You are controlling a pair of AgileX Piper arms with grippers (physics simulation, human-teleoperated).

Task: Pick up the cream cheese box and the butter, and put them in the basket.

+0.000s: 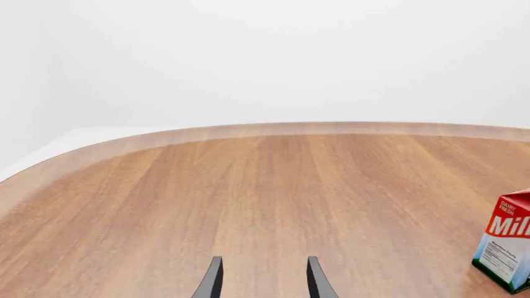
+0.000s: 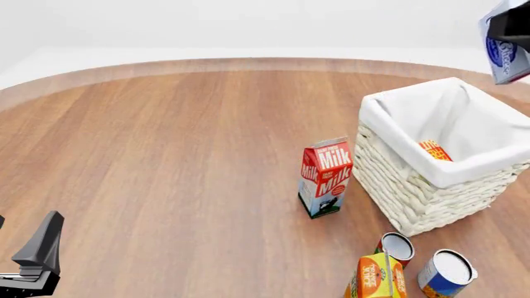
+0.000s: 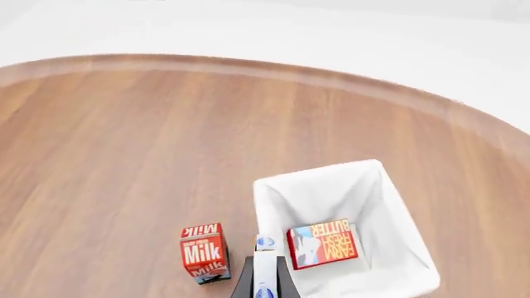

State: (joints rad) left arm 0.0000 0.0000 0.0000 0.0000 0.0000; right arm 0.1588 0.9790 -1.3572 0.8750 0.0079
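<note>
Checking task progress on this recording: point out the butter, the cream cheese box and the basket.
butter (image 3: 324, 244), right wrist view, on its red lettered top face.
cream cheese box (image 2: 502, 54), front view, on its pale-blue printed side.
basket (image 2: 414, 186), front view, on its woven front wall.

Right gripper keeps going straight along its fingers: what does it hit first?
Probably the basket: the right gripper, shut on the cream cheese box, points down near its rim, beside the butter. Depth unclear.
</note>
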